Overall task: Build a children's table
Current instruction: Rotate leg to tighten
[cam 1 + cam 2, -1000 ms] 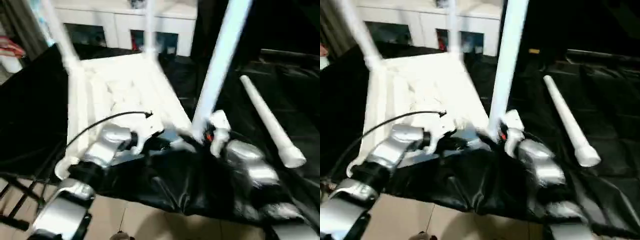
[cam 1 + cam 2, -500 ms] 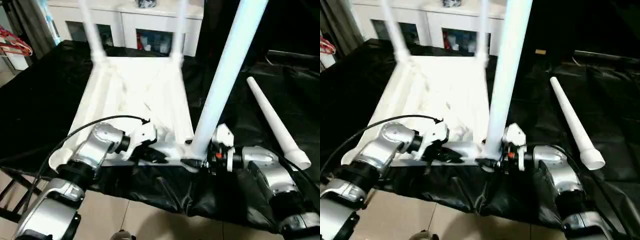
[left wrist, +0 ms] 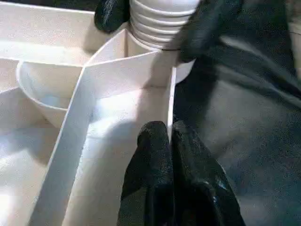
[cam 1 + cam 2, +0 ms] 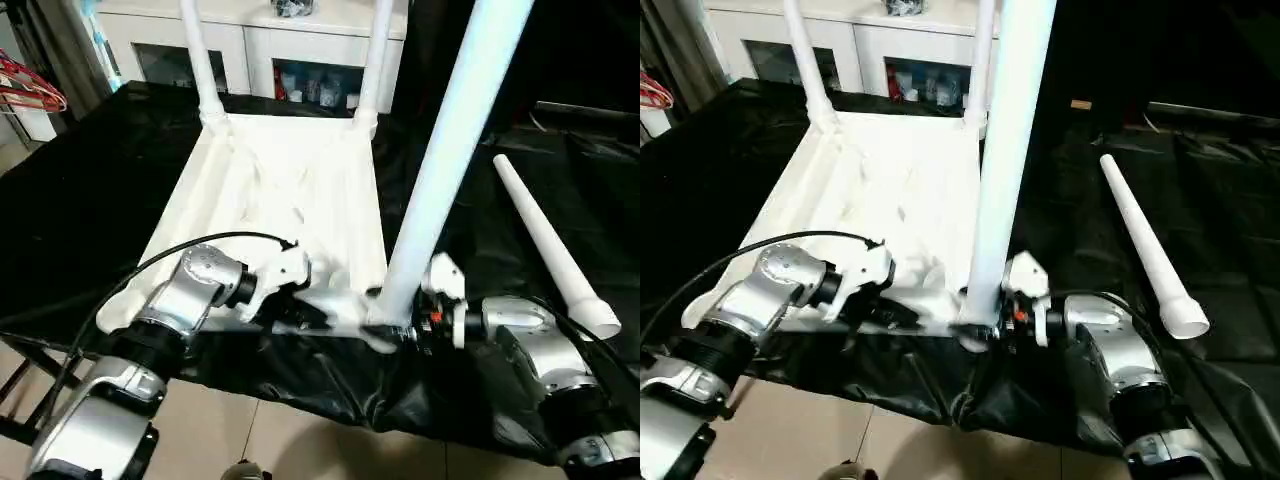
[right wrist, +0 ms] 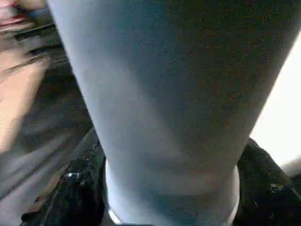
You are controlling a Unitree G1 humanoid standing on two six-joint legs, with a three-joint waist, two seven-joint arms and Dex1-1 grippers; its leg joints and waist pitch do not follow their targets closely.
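- The near leg (image 4: 450, 140) runs out past the head view's upper edge, its tip cut off.
- Both far legs (image 4: 200, 60) are cropped the same way.
- The right gripper (image 4: 392, 322) reaches from the right around the near leg's base, a finger on either side.
- In the right wrist view the near leg's surface is blurred.

The children's table (image 4: 285, 190) lies upside down on the tabletop (image 4: 90, 200) before me. Two legs (image 4: 200, 60) stand at its far corners, a third leg (image 4: 440, 160) at its near right corner between my grippers. A loose leg (image 4: 548, 245) lies to the right, well apart.
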